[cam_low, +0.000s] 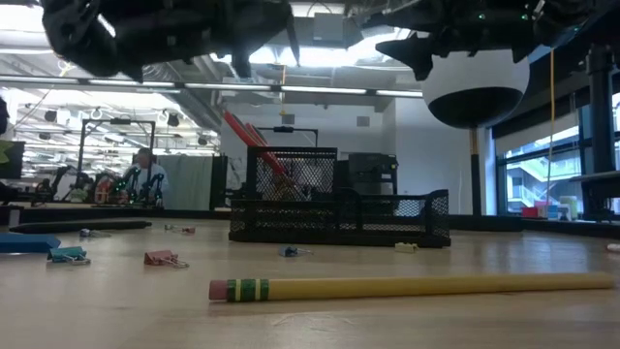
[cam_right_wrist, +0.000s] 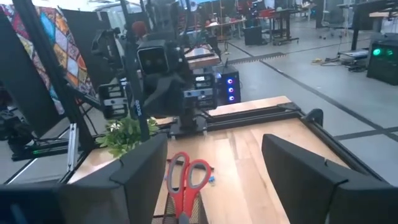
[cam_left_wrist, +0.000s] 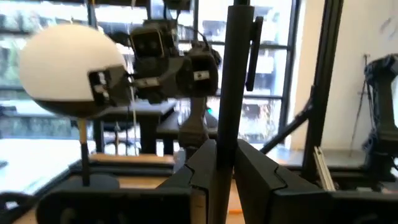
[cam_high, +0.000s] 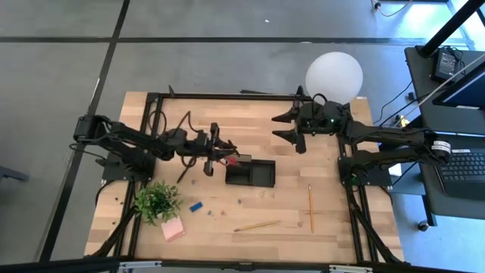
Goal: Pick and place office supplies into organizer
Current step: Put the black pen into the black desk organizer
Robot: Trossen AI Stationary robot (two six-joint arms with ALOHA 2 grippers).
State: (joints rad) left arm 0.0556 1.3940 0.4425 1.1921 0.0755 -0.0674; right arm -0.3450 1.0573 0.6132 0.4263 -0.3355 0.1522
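Observation:
My left gripper [cam_left_wrist: 225, 155] is shut on a dark pen [cam_left_wrist: 231, 74] and hovers just left of the black mesh organizer [cam_high: 261, 174]. From above, this gripper [cam_high: 220, 154] is close to the red-handled scissors [cam_high: 232, 160]. The scissors stand handles-up, slanted, in the organizer's tall left cup [cam_low: 291, 179]. My right gripper [cam_high: 282, 127] is open in the air beyond the organizer, near the lamp. Its wrist view looks down past its fingers [cam_right_wrist: 143, 177] at the scissors [cam_right_wrist: 186, 177]. Two pencils [cam_high: 258, 225] [cam_high: 310, 207], a blue eraser [cam_high: 196, 205] and a pink pad [cam_high: 173, 229] lie on the table. My left gripper pinches the pen's barrel [cam_left_wrist: 224, 134] between its two fingers. The fingers lie across the pen, coming roughly level from the table's left side. The pen stands about upright with its clip [cam_left_wrist: 252, 50] high, lifted clear of the table. Its lower end is hidden behind the fingers.
A green potted plant [cam_high: 158, 201] stands at the near left. A lamp with a white globe [cam_high: 334, 76] stands at the far right, just behind my right gripper. Small binder clips [cam_low: 68, 255] [cam_low: 165, 258] lie scattered on the table in front of the organizer.

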